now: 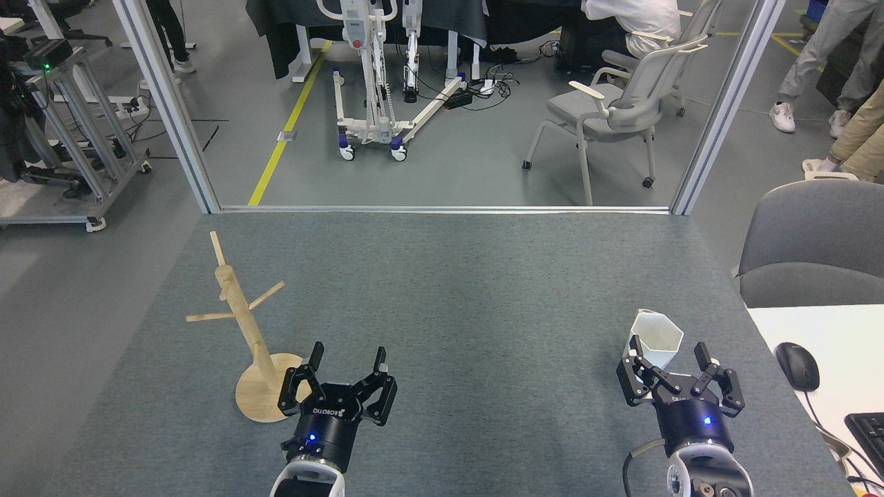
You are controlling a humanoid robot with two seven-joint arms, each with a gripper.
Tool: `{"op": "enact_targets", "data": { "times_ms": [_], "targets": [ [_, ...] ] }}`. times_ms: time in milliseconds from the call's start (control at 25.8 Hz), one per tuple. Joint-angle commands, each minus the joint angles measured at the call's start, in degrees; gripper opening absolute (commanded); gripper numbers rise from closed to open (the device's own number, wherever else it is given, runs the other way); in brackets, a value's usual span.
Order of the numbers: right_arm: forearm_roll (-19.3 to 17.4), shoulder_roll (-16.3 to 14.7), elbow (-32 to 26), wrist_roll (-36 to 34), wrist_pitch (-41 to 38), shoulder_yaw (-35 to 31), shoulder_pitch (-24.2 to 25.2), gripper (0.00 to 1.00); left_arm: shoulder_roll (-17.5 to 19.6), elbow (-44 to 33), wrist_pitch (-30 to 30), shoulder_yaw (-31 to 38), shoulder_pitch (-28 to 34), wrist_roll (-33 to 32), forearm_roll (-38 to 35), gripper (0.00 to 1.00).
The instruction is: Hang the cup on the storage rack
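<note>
A white cup (pixel 656 338) with a six-sided rim stands upright on the grey carpeted surface (pixel 456 290), toward the near right. The right hand (pixel 671 357) sits just in front of it, fingers spread apart; its left finger (pixel 634 360) overlaps the cup's lower left side, but contact cannot be confirmed, and the right finger stands clear of the cup. The hand is not closed on the cup.

Well apart, on the left, stands the wooden rack (pixel 242 324): a round disc base, a slim post leaning away in this view, and thin pegs angling out near the top. No cup hangs on it. The left hand (pixel 347 359) is just right of the rack's base, fingers apart and holding nothing; one finger overlaps the edge of the disc.

At the far right lies a white desk (pixel 829 331) with a black mouse (pixel 798 366) and the corner of a keyboard (pixel 869 435). Beyond the surface are grey chairs (pixel 615 110) and people's legs.
</note>
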Motion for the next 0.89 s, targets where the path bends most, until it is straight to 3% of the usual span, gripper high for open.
{"op": "enact_targets", "data": {
  "times_ms": [0, 542, 736, 852],
  "targets": [
    [-0.4, -0.3, 0.1, 0.0, -0.2, 0.1, 0.1, 0.99, -0.1, -0.1, 0.0, -0.1, 0.0, 0.0, 0.0, 1.0],
    [-0.6, -0.3, 0.3, 0.3, -0.2, 0.7, 0.8, 0.99, -1.4, -1.1, -0.7, -0.6, -0.8, -0.3, -0.3, 1.0],
    [-0.7, -1.6, 2.4, 3.6, -0.4, 1.7, 0.4, 0.99, -1.3, -1.0, -0.6, -0.6, -0.5, -0.3, -0.3, 1.0],
    [-0.7, -3.3, 6.8, 3.9, -1.9, 2.3, -0.1, 0.99, -1.1, -1.1, -0.6, -0.7, -0.3, -0.3, -0.3, 1.0]
  ]
}}
